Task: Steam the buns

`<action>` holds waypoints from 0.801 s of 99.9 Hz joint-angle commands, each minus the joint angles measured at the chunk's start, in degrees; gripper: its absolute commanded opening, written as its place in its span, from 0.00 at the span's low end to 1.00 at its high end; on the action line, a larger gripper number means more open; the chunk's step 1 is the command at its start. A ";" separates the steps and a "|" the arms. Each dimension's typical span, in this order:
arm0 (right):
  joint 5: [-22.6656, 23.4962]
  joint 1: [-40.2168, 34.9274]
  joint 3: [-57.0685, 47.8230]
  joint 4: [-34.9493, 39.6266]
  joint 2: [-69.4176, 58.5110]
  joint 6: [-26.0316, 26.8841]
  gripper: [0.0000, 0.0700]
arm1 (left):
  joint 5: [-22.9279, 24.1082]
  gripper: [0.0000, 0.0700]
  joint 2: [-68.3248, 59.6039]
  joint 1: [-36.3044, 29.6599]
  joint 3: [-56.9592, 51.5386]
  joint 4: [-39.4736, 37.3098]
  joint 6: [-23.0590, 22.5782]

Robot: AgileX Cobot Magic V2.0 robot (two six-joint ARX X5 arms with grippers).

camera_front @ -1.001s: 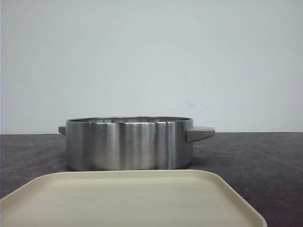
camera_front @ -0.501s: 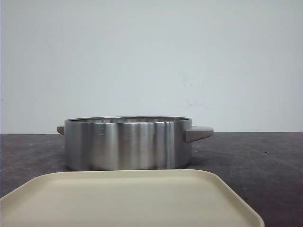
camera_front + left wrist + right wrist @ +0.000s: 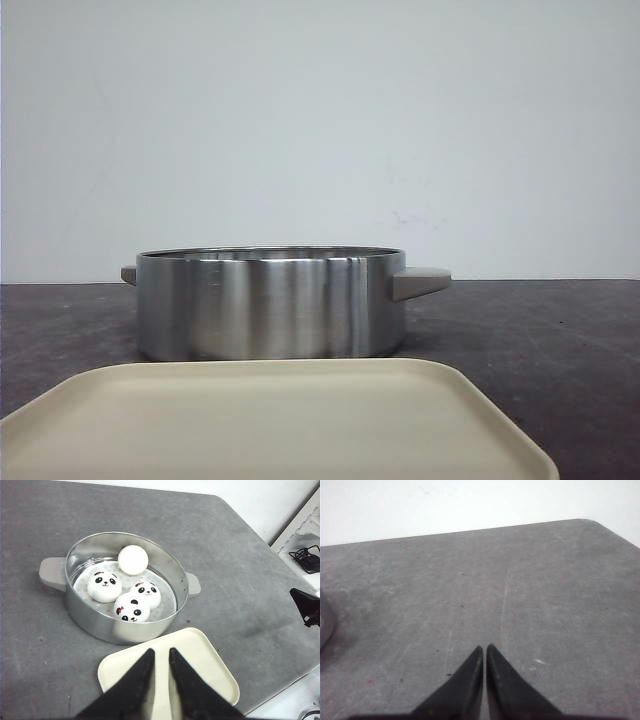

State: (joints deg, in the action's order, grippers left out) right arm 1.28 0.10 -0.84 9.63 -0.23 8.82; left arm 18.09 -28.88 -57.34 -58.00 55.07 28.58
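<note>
Steel is gleaming on the pot [image 3: 120, 587], which is sitting out on the open middle of the table [image 3: 240, 580], away from its edges. All four buns [image 3: 129, 586] are lying inside it on the perforated floor: three are showing panda faces and clustering together, and the fourth is sitting beside them toward the far wall, showing only plain white. The cream tray [image 3: 200, 660] is lying bare just in front of the pot, toward the near edge.

The left gripper [image 3: 161, 652] is hanging above the tray with its fingers almost together, only a narrow slit between them, holding nothing. The right gripper [image 3: 484, 647] is hovering over bare table with its tips pressed together, also carrying nothing.

Judging from this, the loading looks finished, so the main risk is an arm sweeping low, clipping the pot's handle [image 3: 51, 572] or rim and shoving the pot, or nudging the tray off the near edge.

The table is dark grey and matt, showing faint scratches and specks, with a rounded far corner. A plain pale wall is standing behind it, and a black cable [image 3: 306, 558] is lying on a white shelf beyond the table's side edge.
</note>
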 commanded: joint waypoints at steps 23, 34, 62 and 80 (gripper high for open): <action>-0.22 0.09 0.20 -0.77 0.02 -0.48 0.01 | -7.41 0.00 5.05 11.56 -0.04 0.39 -8.48; -0.24 0.09 0.20 -0.77 0.02 -0.48 0.01 | -17.62 0.00 9.29 21.07 4.61 -6.10 -16.11; -0.22 0.09 0.20 -0.77 0.02 -0.48 0.01 | -33.97 0.00 22.53 38.21 32.02 -34.95 -15.78; -0.22 0.09 0.20 -0.74 0.02 -0.48 0.01 | -33.97 0.00 26.18 42.80 46.49 -45.99 -13.31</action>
State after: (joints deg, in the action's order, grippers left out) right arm 1.28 0.10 -0.84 9.63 -0.23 8.80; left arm -15.84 -3.60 -15.03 -14.55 12.08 14.24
